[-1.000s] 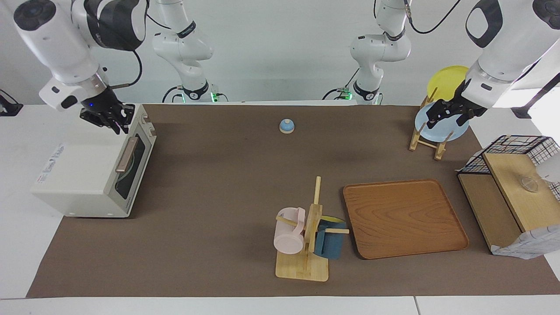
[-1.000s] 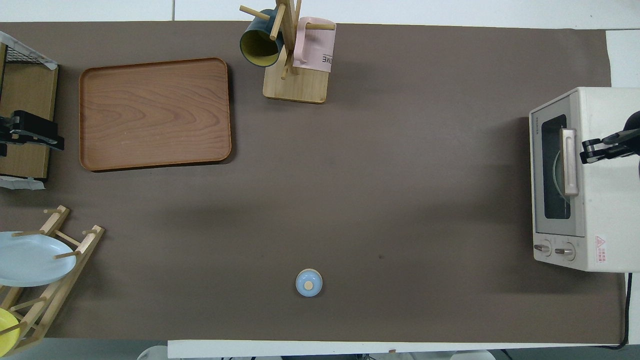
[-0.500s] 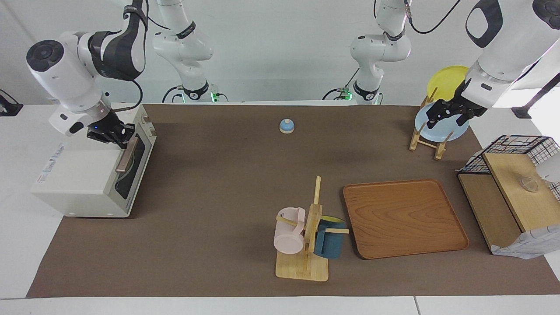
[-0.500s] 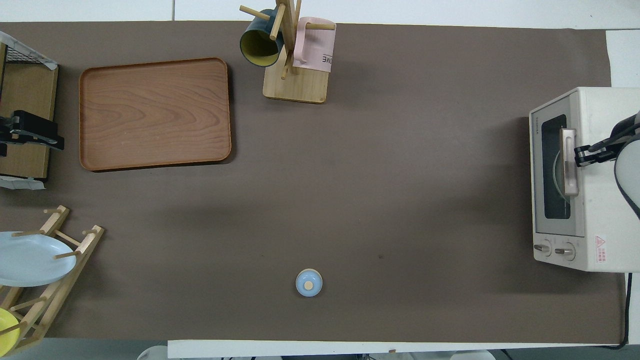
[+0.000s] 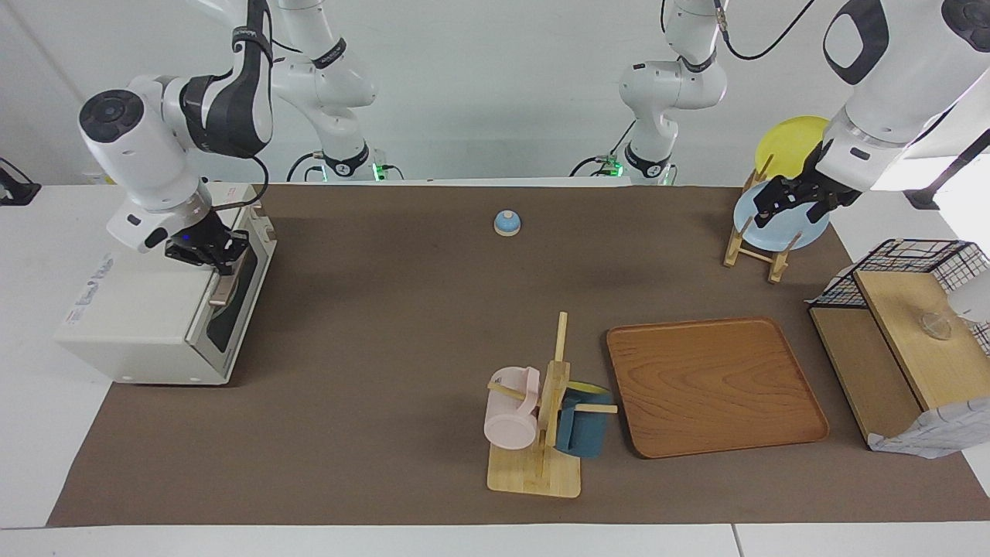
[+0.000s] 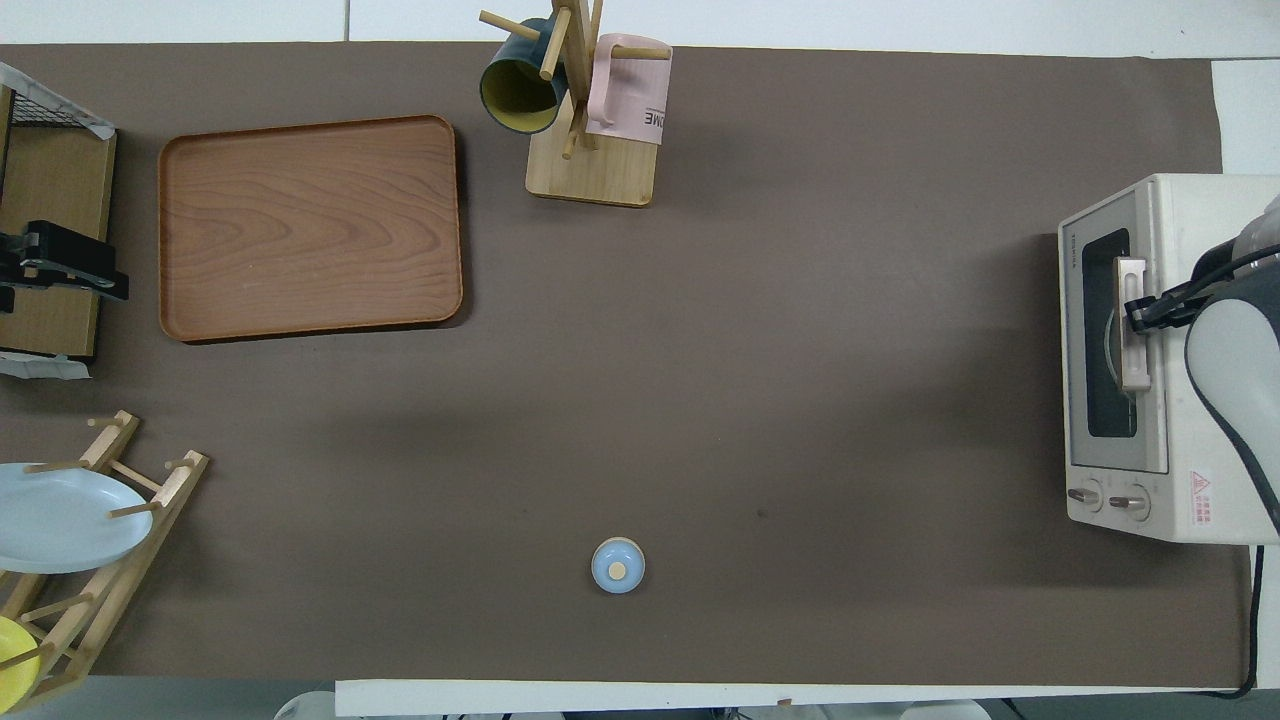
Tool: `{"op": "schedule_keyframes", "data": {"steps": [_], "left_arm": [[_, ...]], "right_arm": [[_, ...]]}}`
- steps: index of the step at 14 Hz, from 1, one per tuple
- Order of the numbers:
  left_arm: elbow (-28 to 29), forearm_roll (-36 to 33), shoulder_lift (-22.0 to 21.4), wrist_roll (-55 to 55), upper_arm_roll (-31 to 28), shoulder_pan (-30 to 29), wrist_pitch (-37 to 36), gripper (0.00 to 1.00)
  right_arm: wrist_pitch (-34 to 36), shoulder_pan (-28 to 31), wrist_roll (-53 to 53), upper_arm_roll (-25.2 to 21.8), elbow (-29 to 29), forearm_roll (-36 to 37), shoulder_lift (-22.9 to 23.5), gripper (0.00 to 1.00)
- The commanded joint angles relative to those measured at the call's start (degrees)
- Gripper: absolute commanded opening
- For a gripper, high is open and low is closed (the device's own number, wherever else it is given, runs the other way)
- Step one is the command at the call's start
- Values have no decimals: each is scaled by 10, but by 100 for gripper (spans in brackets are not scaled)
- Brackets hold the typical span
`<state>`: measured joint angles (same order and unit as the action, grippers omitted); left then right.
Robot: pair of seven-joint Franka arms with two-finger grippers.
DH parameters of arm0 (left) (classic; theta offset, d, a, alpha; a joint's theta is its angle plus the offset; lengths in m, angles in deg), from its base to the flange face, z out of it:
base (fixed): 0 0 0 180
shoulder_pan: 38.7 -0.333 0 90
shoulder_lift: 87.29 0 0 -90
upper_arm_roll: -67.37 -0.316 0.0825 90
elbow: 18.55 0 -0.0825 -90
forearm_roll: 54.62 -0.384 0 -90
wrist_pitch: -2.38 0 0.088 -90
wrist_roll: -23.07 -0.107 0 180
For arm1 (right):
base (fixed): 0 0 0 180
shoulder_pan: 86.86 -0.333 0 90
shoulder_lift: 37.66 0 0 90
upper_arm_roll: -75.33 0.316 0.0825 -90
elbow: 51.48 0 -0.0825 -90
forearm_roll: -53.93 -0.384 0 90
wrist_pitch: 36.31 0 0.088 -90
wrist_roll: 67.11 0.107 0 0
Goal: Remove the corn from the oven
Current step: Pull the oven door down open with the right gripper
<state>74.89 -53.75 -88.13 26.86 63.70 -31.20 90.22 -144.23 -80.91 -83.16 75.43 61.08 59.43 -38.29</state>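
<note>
The cream-white oven (image 5: 147,309) stands at the right arm's end of the table, and it also shows in the overhead view (image 6: 1200,210). My right gripper (image 5: 222,257) is down at the top of the oven's front. Its shut fingers (image 6: 1138,312) are hooked behind the tan bar handle (image 6: 1133,360). The dark glass door leans out very slightly at the top. A round plate rim (image 6: 1107,345) shows through the glass. The corn is hidden. My left gripper (image 5: 783,205) waits open and empty in the air by the wire basket (image 5: 754,247).
A blue knob lid (image 5: 506,223) lies mid-table near the robots. A mug tree (image 5: 541,418) with a pink and a blue mug stands beside a wooden tray (image 5: 715,387). A wire basket with wooden boards (image 5: 905,325) stands at the left arm's end.
My right gripper has come down from over the oven's top edge onto the handle. The handle has shifted slightly toward the middle of the table. The left arm has not moved.
</note>
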Motion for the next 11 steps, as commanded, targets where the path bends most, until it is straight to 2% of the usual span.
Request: {"op": "schedule_keyframes", "data": {"steps": [1, 7, 11], "left_arm": [[-5, 2, 0, 0, 1, 0, -8, 100], [-5, 2, 0, 0, 1, 0, -9, 100], [-5, 2, 0, 0, 1, 0, -9, 100]], "right_arm": [[-72, -32, 57, 3, 13, 2, 48, 0], [-188, -55, 80, 4, 15, -7, 149, 1], [-211, -75, 129, 6, 15, -8, 174, 1]]}}
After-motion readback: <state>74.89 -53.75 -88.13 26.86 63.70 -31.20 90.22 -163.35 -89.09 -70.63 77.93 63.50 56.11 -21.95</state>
